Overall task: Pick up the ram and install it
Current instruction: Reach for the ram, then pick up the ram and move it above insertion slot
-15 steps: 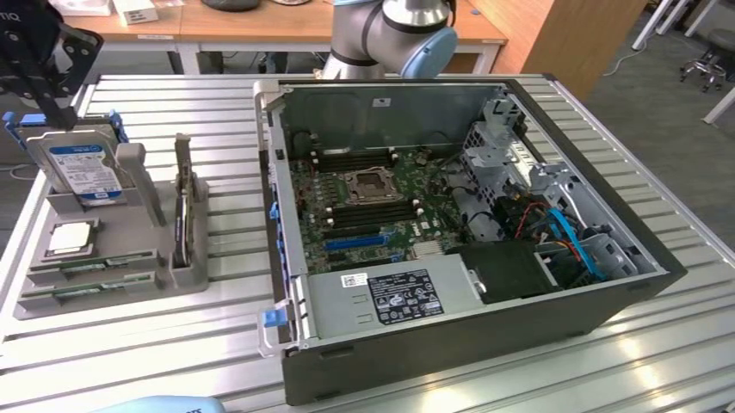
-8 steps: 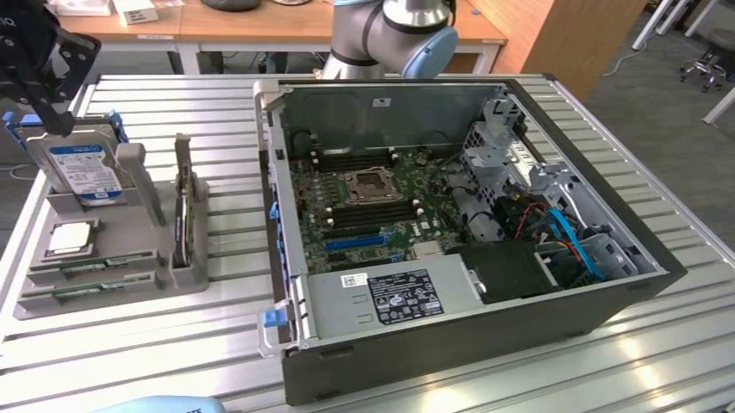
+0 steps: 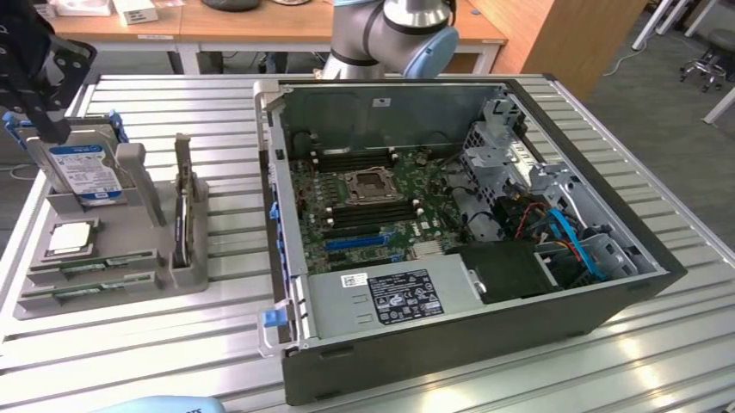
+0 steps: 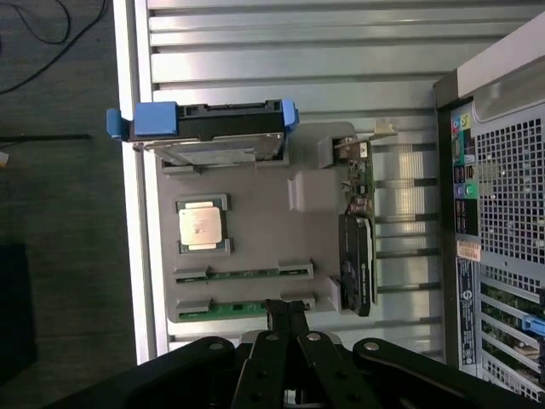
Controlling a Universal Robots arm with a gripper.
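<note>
Hovering above a grey moulded plastic parts tray (image 4: 255, 213), the arm's black fingers (image 4: 285, 308) are pressed together tip to tip and grip nothing. In the exterior view they (image 3: 46, 120) appear at the upper left, clear of the tray.

The tray rests on a slatted aluminium desk (image 3: 138, 344), to the exterior view's left of an open dark-grey computer case (image 3: 344, 379). Two parallel slots at one end of the tray each carry a long, narrow green circuit board set on edge: the inner ram stick (image 4: 243, 273), next to a small square silver processor chip (image 4: 203, 223), and the outer ram stick (image 4: 238, 308) along the tray's border. From the wrist, the closed fingertips line up with the outer ram stick.

At the tray's opposite end a silver hard drive with a blue-white label (image 3: 83, 172) stands upright in a blue carrier. A dark expansion card (image 3: 184, 206) stands on edge along the tray's side nearest the case.

Inside the case lie a green motherboard (image 3: 397, 228) and a labelled silver power supply (image 3: 391, 297).
</note>
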